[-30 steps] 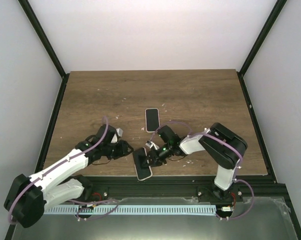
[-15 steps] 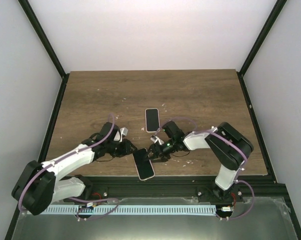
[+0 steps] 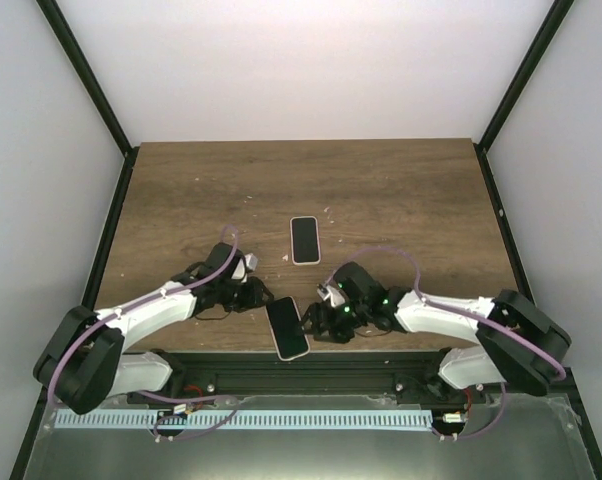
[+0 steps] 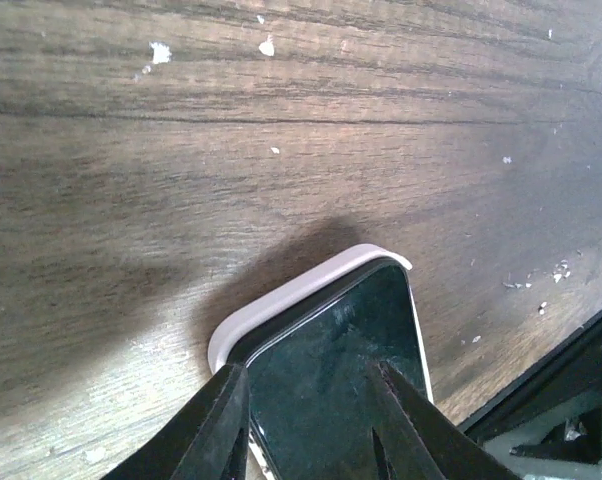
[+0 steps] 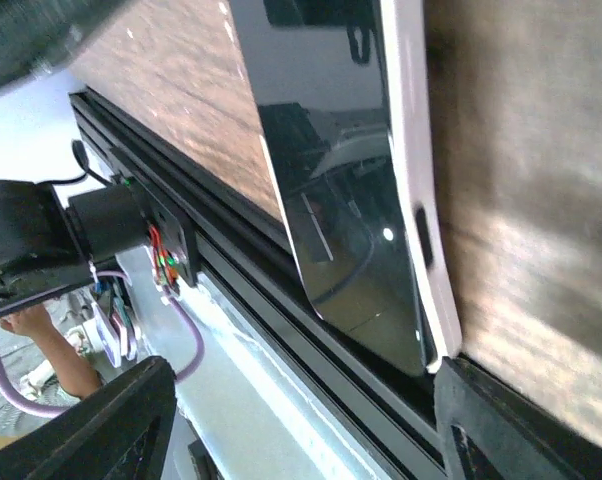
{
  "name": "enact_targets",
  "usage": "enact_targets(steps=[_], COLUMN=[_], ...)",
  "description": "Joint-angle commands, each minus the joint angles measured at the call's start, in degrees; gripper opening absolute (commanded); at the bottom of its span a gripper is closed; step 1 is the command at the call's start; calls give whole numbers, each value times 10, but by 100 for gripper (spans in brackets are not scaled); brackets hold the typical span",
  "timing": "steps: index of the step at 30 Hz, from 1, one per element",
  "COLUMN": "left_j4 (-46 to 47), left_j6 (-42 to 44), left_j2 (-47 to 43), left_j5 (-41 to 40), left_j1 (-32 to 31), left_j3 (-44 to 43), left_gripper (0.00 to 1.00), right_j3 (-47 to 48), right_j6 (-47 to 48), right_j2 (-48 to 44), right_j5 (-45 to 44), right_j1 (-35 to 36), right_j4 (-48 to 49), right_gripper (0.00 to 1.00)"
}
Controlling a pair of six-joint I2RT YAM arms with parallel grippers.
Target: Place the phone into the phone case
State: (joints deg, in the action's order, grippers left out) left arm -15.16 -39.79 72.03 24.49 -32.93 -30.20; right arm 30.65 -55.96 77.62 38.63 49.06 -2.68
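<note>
The black phone (image 3: pixel 287 325) lies face up inside a cream phone case (image 3: pixel 294 356), tilted, at the table's front edge; its near corner hangs over the black rail. In the left wrist view one case corner (image 4: pixel 281 300) curls round the phone (image 4: pixel 341 340). My left gripper (image 3: pixel 259 298) is at the phone's far-left corner, its fingers (image 4: pixel 216 430) a little apart with their tips over the screen, so I read it as open. My right gripper (image 3: pixel 318 318) stands wide open beside the phone's right edge, with the phone's (image 5: pixel 341 200) near end and case rim (image 5: pixel 411 150) between its fingers (image 5: pixel 521 420).
A second cream-rimmed slab with a dark face (image 3: pixel 304 240) lies flat in the middle of the table. White specks are scattered over the wood (image 3: pixel 401 190). The black front rail (image 3: pixel 311 372) and a lit cable tray run just past the phone.
My right gripper has opened and let go, and its arm has dropped low along the front edge. The left gripper crept closer to the phone's corner. The phone turned slightly.
</note>
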Motion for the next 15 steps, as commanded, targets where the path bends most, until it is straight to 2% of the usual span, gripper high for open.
enact_targets(steps=[1, 6, 15], left_j4=[2, 14, 21], left_j6=[31, 50, 61], left_j2=[16, 38, 78], left_j5=[-19, -12, -8], left_j1=[2, 2, 1], left_j3=[-15, -10, -11], left_gripper=[34, 34, 26], right_j3=[-46, -59, -91], right_j6=[-117, -160, -230], right_j2=[-44, -57, -15], right_j5=[-53, -81, -93], right_j1=[37, 70, 106], right_j4=[21, 10, 103], right_gripper=[77, 78, 69])
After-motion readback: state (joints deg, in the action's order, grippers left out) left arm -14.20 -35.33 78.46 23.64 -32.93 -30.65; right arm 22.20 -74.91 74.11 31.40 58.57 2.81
